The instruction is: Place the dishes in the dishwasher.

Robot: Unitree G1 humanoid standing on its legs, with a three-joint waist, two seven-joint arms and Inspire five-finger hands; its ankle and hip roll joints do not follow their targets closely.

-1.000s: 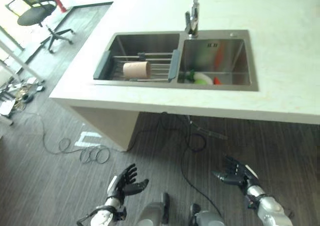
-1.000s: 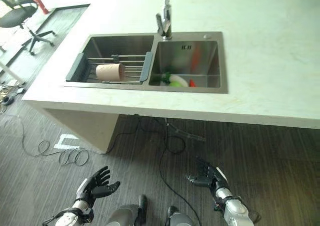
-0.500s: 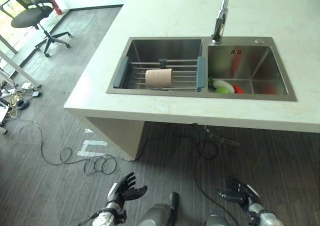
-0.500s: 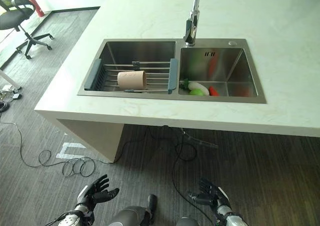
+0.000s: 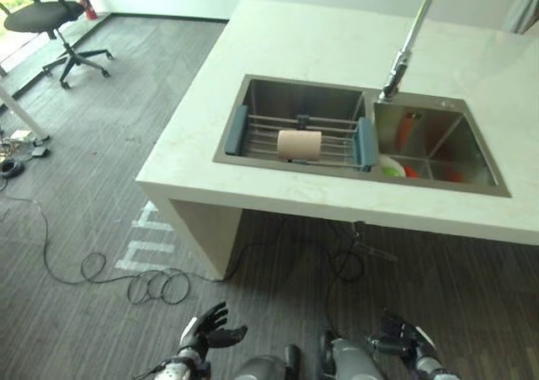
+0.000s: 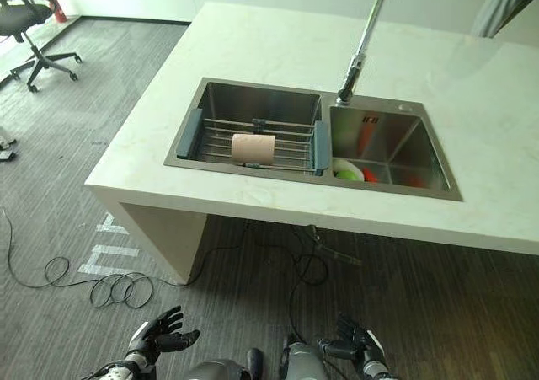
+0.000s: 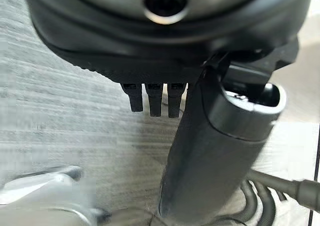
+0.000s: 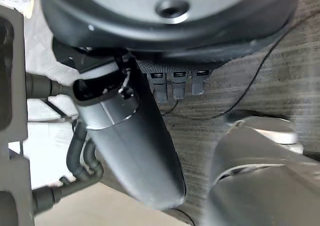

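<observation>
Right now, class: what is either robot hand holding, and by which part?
Nothing. The left hand and right hand hang open above the floor, apart from the cup on the sink's rack.

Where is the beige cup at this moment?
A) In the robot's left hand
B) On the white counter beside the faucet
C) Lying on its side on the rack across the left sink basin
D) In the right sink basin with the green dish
C: the beige cup lies on its side on the rack spanning the left sink basin.

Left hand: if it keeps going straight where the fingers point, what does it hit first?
Probably nothing close. The left hand hangs low over the floor, fingers relaxed and open, pointing mostly down and partly forward. That line looks free down to the floor, though depth is hard to judge.
</observation>
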